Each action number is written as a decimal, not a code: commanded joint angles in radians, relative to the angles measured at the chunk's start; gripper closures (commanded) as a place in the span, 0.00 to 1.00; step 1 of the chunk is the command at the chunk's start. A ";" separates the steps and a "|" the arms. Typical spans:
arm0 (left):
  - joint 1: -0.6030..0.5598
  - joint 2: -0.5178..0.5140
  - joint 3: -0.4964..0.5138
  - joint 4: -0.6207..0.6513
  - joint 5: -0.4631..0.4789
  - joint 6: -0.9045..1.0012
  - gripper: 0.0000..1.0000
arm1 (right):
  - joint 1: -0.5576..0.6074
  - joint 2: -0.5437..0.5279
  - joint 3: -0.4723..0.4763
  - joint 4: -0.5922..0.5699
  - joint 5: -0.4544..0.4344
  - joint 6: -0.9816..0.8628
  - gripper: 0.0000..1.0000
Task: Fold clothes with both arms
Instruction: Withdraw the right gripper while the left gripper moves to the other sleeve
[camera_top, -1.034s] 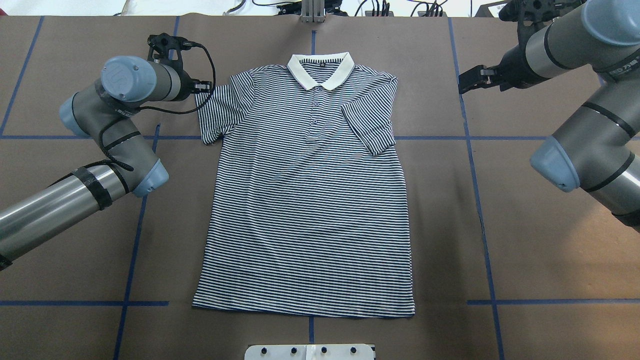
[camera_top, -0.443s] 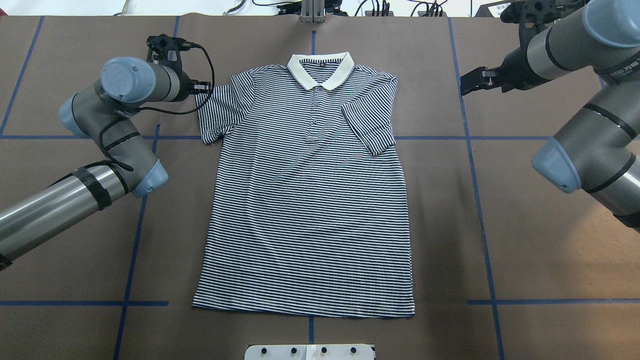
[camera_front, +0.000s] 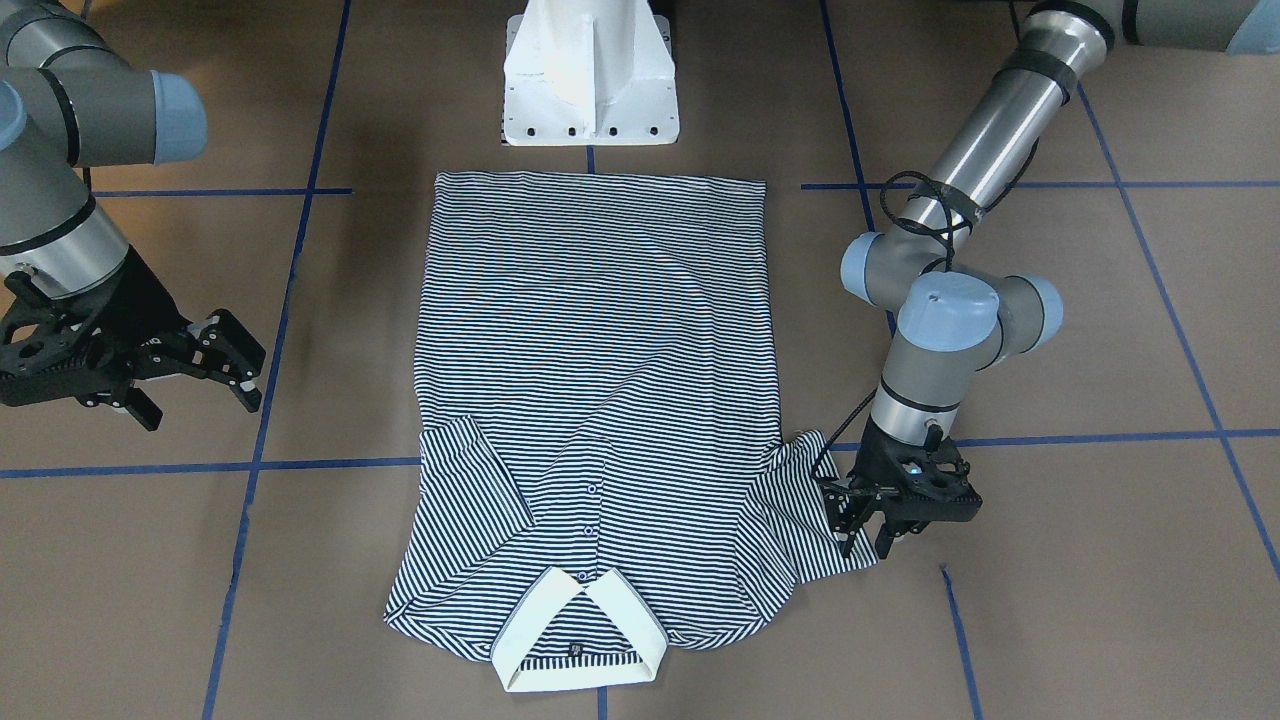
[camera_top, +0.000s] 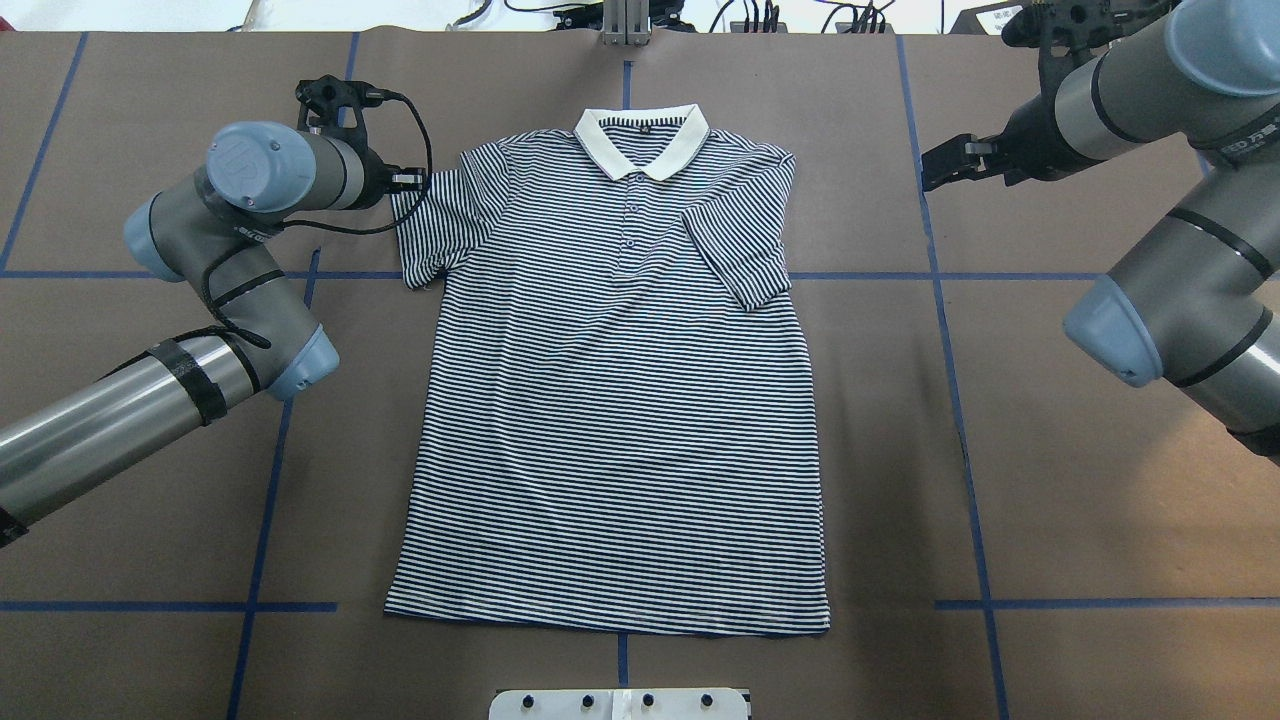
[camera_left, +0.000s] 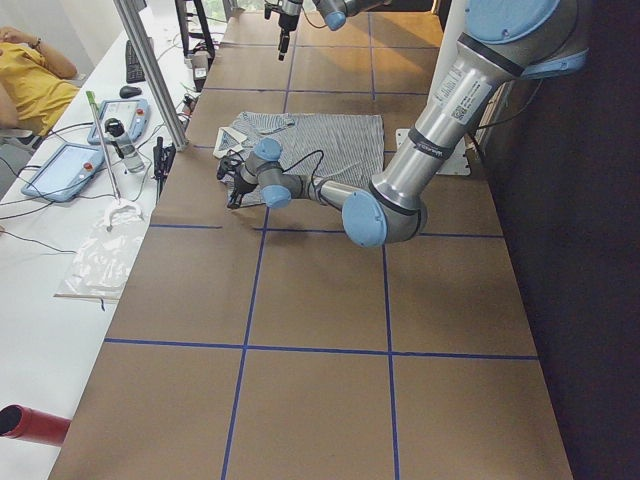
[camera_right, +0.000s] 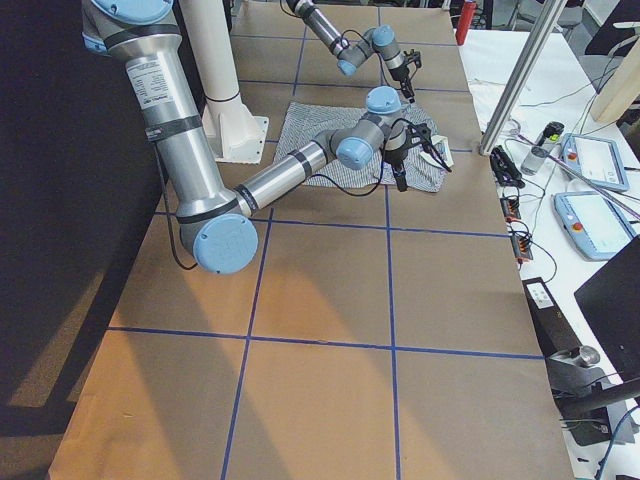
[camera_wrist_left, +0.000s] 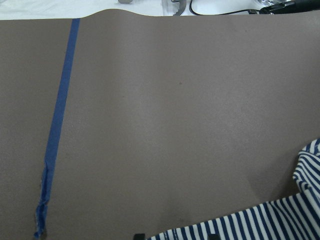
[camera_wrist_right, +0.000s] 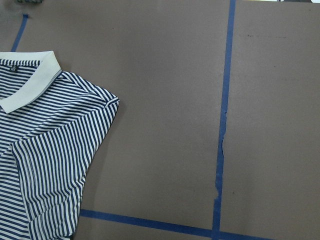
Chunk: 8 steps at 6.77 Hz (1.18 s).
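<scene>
overhead exterior: left gripper (camera_top: 410, 180) spread at polo shirt (camera_top: 620, 400) sleeve; right gripper (camera_top: 935, 168) spread, well apart.

**Brown paper, blue tape, a busy bench**

We look on a table (camera_top: 1050, 500) covered in brown paper and gridded with blue tape lines (camera_top: 267, 500). One line runs close by the right pincer (camera_front: 250, 378), and a short strip lies just outward of the left pincer (camera_front: 862, 522). Past the table's edge in front of both pincers we see a white bench (camera_left: 30, 330). It bears two tablets (camera_left: 62, 170), a bottle (camera_left: 118, 140), a keyboard (camera_left: 133, 60) and a clear plastic bag (camera_left: 105, 255). An aluminium post (camera_left: 150, 70) rises at that edge, near the left pincer. The light is even, the shadows soft.
</scene>
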 joint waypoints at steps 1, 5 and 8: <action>0.004 0.002 0.005 -0.006 0.000 -0.008 0.52 | 0.000 -0.002 -0.001 0.000 0.000 0.000 0.00; 0.013 0.010 0.008 -0.018 0.014 -0.004 1.00 | 0.000 -0.006 0.001 0.000 0.001 0.000 0.00; 0.016 0.013 -0.078 0.006 0.003 0.007 1.00 | 0.000 -0.006 0.003 0.000 0.000 0.000 0.00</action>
